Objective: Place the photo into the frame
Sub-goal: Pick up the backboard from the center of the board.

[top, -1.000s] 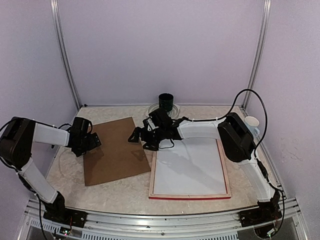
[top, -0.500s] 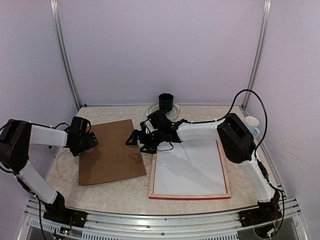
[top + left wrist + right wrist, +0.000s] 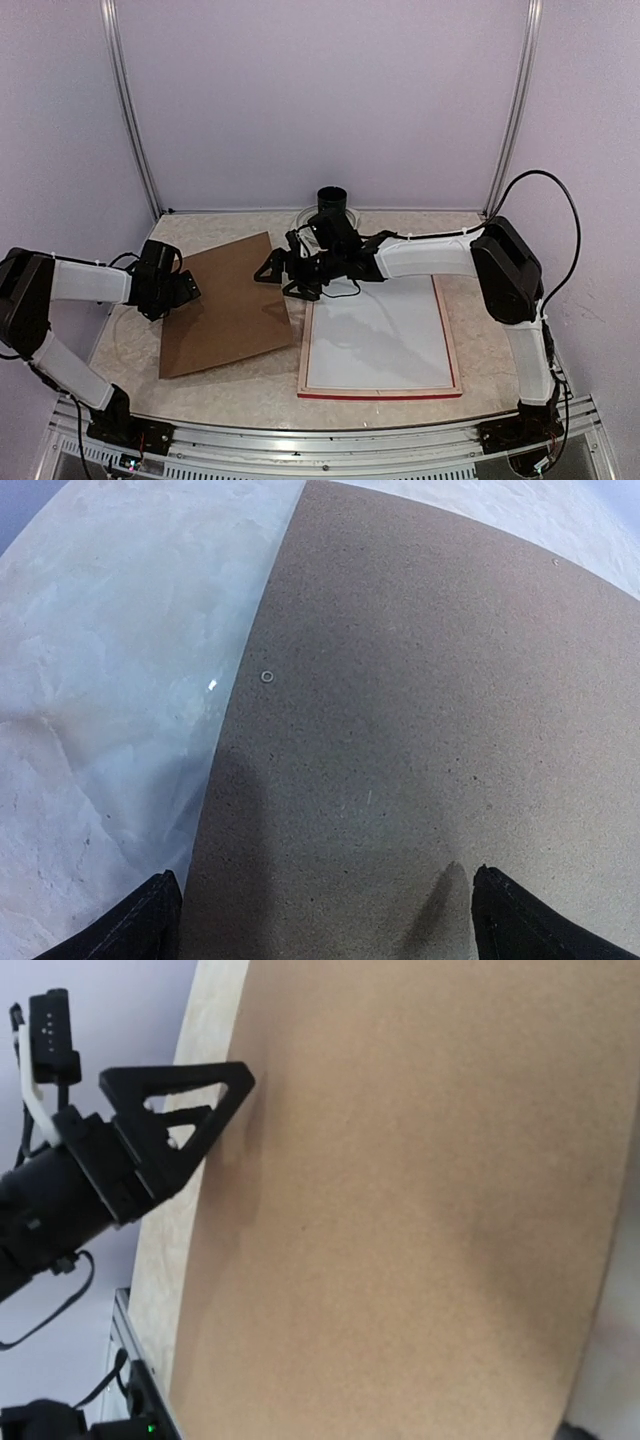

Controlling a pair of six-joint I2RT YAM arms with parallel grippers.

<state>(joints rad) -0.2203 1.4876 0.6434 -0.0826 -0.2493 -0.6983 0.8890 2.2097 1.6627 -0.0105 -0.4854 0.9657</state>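
Count for you: one frame (image 3: 380, 395), back up, toward the bench's near right corner, with one white sheet (image 3: 378, 340) inside it, any printed side hidden. One brown board (image 3: 225, 305) lies beside it. At the board's opposite edges, left gripper (image 3: 188, 287) and right gripper (image 3: 280, 280), both jaws wide.

Plain brown backing board (image 3: 225, 305), red-edged pale-wood frame (image 3: 380, 395), white sheet (image 3: 378, 340), beige marbled table (image 3: 250, 385)

One frame (image 3: 380, 395), one board (image 3: 225, 305), one cup (image 3: 332, 197)
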